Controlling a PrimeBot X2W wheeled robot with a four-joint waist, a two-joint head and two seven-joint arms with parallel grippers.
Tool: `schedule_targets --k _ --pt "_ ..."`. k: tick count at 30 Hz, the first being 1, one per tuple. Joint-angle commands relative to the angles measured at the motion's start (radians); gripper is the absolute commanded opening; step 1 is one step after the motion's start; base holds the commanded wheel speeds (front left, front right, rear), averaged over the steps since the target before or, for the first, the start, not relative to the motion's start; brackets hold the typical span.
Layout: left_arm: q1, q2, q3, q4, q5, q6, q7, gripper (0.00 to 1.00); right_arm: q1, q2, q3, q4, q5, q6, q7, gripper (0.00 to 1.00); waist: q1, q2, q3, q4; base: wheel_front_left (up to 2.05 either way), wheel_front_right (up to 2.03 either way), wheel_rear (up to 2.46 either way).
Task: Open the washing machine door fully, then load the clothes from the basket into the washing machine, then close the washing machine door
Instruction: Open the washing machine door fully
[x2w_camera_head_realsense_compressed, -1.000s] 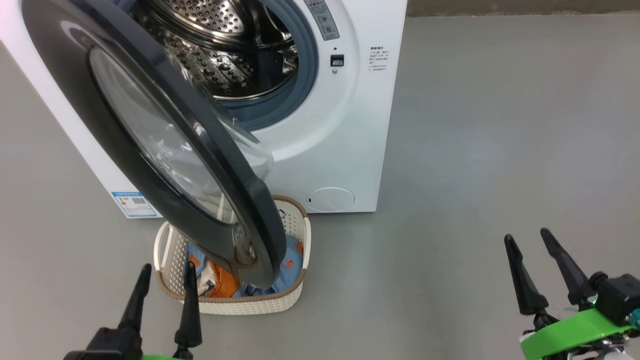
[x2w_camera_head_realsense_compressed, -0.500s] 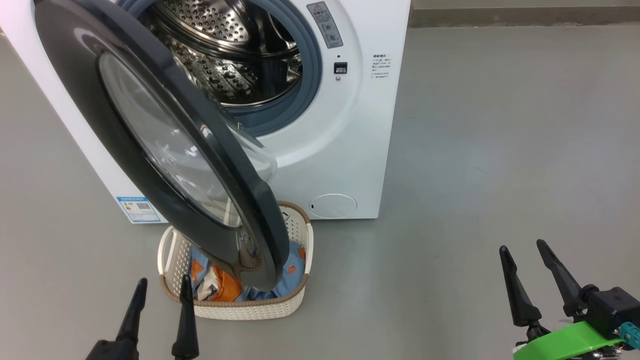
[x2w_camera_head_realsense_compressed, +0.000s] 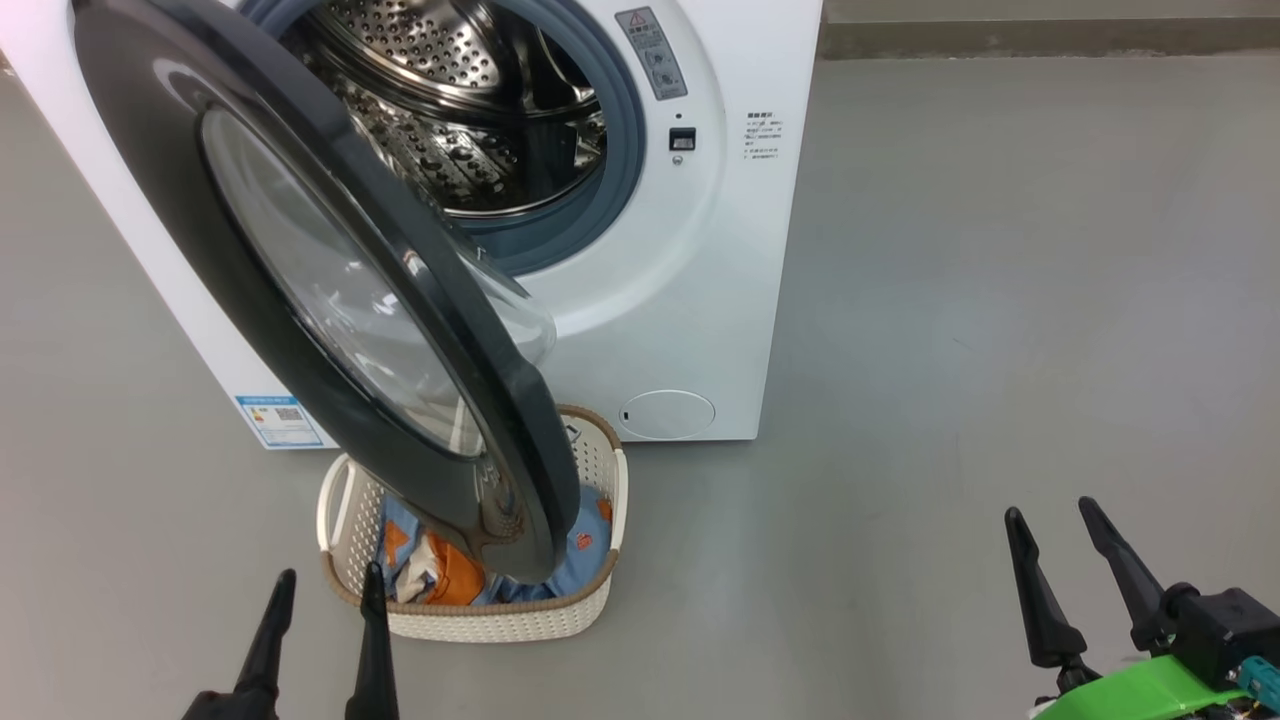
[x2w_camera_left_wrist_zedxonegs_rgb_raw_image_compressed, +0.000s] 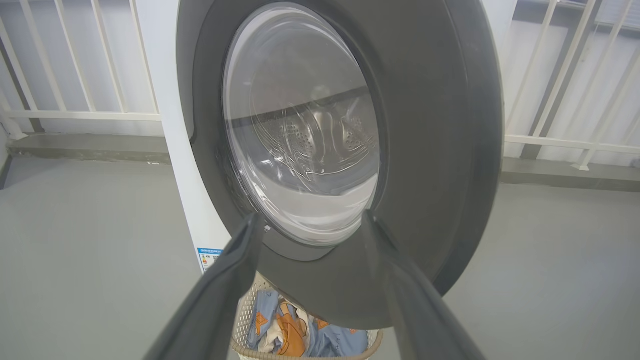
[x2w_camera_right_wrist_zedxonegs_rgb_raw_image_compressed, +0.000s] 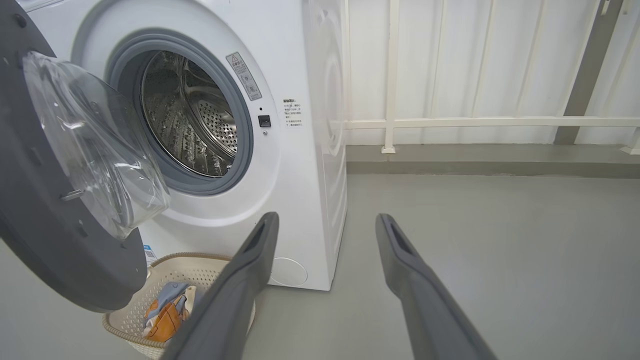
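Currently in view, largest first.

1. Big white boxy front-loading washing machine (x2w_camera_head_realsense_compressed: 700, 300): stands beyond both pairs of fingers. Its perforated steel drum (x2w_camera_head_realsense_compressed: 440, 130) has no laundry in the part on show.
2. Large round washing machine door (x2w_camera_head_realsense_compressed: 150, 170), with glossy black frame and bulging clear glass bowl: roughly half swung. Its free edge hangs just ahead of the left fingers (x2w_camera_head_realsense_compressed: 373, 650) and over the basket. The outer face is turned to the left fingers, the glass-bowl side to the right fingers (x2w_camera_head_realsense_compressed: 1040, 600).
3. Small cream perforated plastic basket (x2w_camera_head_realsense_compressed: 500, 615) with brown woven-look rim: on the grey floor (x2w_camera_head_realsense_compressed: 950, 300) just ahead of the left fingers, partly under the door's edge.
4. Light blue clothes (x2w_camera_head_realsense_compressed: 445, 580), printed orange and cream: heaped in the basket.
5. Left fingers: spread wide, holding nothing.
6. Right fingers: spread wide, holding nothing, with door and basket well off to their left.

Step in hand, by judgement: opening the door fully; loading has not begun. The next move likely calls for pressing the door's inner side, or hooking its free edge, to swing it leftwards until the basket lies uncovered.
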Motion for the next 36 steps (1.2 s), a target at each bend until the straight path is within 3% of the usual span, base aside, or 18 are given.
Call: schedule_targets --k 1,26,27,29,36 --pt "-0.025 0.011 0.031 -0.021 -0.006 0.005 -0.006 1.0 0.002 -0.009 0.024 -0.018 -0.015 0.002 -0.012 1.0 0.0 -0.0001 -0.002 0.002 0.0 0.0 0.0" --pt "-0.037 0.011 0.029 0.0 -0.01 -0.013 -0.006 1.0 0.007 0.013 0.012 0.002 -0.035 0.002 -0.012 1.0 0.0 -0.0001 -0.003 0.011 0.0 0.0 0.0" --pt "-0.037 0.011 0.027 0.001 -0.012 -0.013 -0.006 0.89 0.006 0.014 0.011 0.002 -0.035 0.002 -0.012 1.0 0.0 -0.0001 -0.003 0.011 0.0 0.0 0.0" --pt "-0.039 0.011 0.027 0.003 -0.014 -0.015 -0.006 0.0 0.006 0.014 0.01 0.003 -0.035 0.002 -0.012 1.0 0.0 -0.0001 -0.002 0.011 0.0 0.0 0.0" --pt "-0.05 0.011 0.028 -0.018 -0.027 -0.022 -0.006 0.0 0.002 0.016 0.004 0.004 -0.031 0.002 -0.012 1.0 0.0 -0.0001 0.001 0.012 0.0 0.0 0.0"
